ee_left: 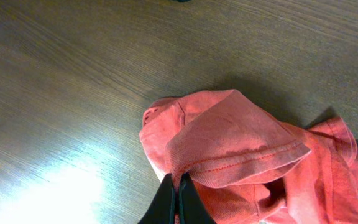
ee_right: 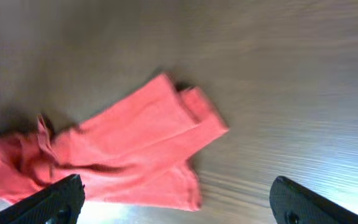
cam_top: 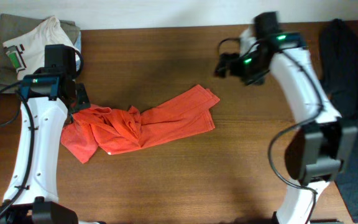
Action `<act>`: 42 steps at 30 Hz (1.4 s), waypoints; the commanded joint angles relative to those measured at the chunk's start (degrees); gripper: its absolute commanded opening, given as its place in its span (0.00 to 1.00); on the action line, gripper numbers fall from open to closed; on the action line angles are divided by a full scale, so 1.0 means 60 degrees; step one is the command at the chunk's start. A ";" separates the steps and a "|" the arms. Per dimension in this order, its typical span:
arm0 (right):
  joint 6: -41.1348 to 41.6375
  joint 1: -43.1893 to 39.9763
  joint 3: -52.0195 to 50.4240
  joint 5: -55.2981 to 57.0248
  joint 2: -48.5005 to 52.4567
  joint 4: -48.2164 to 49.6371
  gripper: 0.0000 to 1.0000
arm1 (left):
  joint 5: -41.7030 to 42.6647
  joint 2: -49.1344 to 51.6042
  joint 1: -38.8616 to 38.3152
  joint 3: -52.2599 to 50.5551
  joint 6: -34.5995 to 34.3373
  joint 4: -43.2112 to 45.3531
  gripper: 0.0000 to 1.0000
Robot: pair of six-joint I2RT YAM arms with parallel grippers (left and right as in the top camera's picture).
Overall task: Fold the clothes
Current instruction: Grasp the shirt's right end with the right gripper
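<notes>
The red-orange T-shirt (cam_top: 142, 121) lies crumpled on the wooden table, bunched at its left end and stretched out toward the right. My left gripper (cam_top: 79, 102) is shut on a fold of the shirt (ee_left: 229, 149) at its left end; the fingertips (ee_left: 178, 190) pinch the cloth. My right gripper (cam_top: 224, 64) is open and empty, held above the table to the upper right of the shirt. In the right wrist view the shirt's right end (ee_right: 148, 143) lies ahead of the spread fingers (ee_right: 176, 199). No lettering shows.
A pile of folded olive pieces with a white tee (cam_top: 33, 43) sits at the back left corner. A dark garment (cam_top: 347, 68) hangs along the right edge. Bare wood (cam_top: 166, 186) lies in front of the shirt.
</notes>
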 commanded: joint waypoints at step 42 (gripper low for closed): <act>0.0586 0.1209 -0.1413 0.0903 0.1996 0.3038 0.05 | 0.0401 0.0051 0.0033 -0.0062 -0.0131 -0.0033 0.01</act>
